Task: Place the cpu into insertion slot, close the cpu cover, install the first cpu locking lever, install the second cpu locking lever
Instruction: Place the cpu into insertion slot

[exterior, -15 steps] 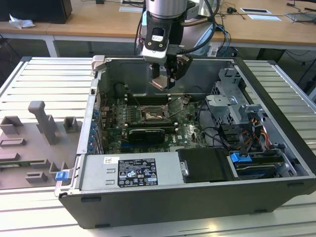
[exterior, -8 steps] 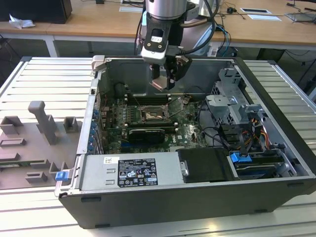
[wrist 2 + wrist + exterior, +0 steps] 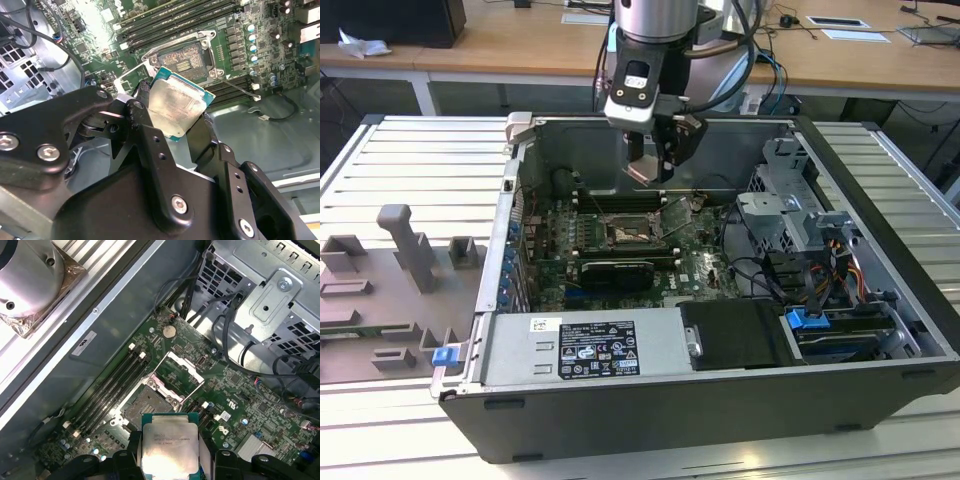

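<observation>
Big black open computer case [image 3: 650, 425] sits on the ribbed metal table [image 3: 410, 150], green motherboard [image 3: 705, 262] inside. Its square silver-rimmed insertion slot [image 3: 148, 402] is bare, with the thin silver frame cpu cover [image 3: 186, 365] flipped up. Above that, the end effector [image 3: 655, 165] is clamped on the small silvery-beige square cpu [image 3: 170, 447], clear of the slot.

My gripper [image 3: 173, 107] clamps the cpu [image 3: 177, 100] by two opposite edges. Its silvery face is toward the camera with a green rim showing, and the chip is tilted, clear of the green motherboard [image 3: 265, 60]. Just beyond it lies the insertion slot [image 3: 182, 61], dark centre bare inside its silvery rim. The cpu cover [image 3: 129, 79] stands open beside the socket — a thin locking lever [image 3: 235, 88] juts from the opposite corner. Black memory slots [image 3: 170, 22] flank the socket.
</observation>
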`<state>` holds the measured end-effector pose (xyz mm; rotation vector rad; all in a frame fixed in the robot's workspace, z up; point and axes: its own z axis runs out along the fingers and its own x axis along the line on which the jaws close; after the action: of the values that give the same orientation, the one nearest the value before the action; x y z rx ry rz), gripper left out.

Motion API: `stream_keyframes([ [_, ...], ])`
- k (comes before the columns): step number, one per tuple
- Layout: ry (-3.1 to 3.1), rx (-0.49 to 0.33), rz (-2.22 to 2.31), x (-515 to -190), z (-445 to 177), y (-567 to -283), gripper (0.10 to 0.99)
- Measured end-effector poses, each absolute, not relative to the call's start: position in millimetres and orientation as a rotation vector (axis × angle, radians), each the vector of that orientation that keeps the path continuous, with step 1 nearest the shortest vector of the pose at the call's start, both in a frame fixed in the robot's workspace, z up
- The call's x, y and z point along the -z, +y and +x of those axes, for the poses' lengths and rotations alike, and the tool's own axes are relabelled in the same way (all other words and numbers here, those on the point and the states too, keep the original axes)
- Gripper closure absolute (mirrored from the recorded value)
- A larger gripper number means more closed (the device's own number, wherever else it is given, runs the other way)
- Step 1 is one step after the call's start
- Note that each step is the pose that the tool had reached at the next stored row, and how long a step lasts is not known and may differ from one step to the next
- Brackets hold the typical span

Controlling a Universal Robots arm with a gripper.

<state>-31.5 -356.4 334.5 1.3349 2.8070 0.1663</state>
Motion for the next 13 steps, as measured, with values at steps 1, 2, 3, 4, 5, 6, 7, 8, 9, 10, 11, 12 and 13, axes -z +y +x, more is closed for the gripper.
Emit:
stream_keyframes([
  [1, 2.805, -0.166, 1.339, -334.0, -31.6, -356.5, 0.545],
  [2, 2.804, -0.166, 1.341, -333.8, -31.6, -356.5, 0.545],
  [3, 2.803, -0.166, 1.343, -333.6, -31.6, -356.4, 0.545],
  [4, 2.802, -0.166, 1.344, -333.4, -31.6, -356.5, 0.545],
  [5, 2.801, -0.166, 1.346, -333.1, -31.7, -356.4, 0.545],
  [6, 2.8, -0.166, 1.348, -332.9, -31.7, -356.4, 0.545],
  [7, 2.799, -0.166, 1.35, -332.6, -31.8, -356.4, 0.545],
  [8, 2.798, -0.166, 1.352, -332.3, -31.8, -356.4, 0.545],
  [9, 2.797, -0.166, 1.353, -332.1, -31.8, -356.4, 0.545],
  [10, 2.796, -0.166, 1.356, -331.7, -31.9, -356.4, 0.545],
  [11, 2.795, -0.166, 1.357, -331.5, -31.9, -356.5, 0.545],
  [12, 2.794, -0.166, 1.359, -331.2, -31.9, -356.4, 0.545],
  [13, 2.793, -0.166, 1.361, -330.9, -32.0, -356.4, 0.545],
])
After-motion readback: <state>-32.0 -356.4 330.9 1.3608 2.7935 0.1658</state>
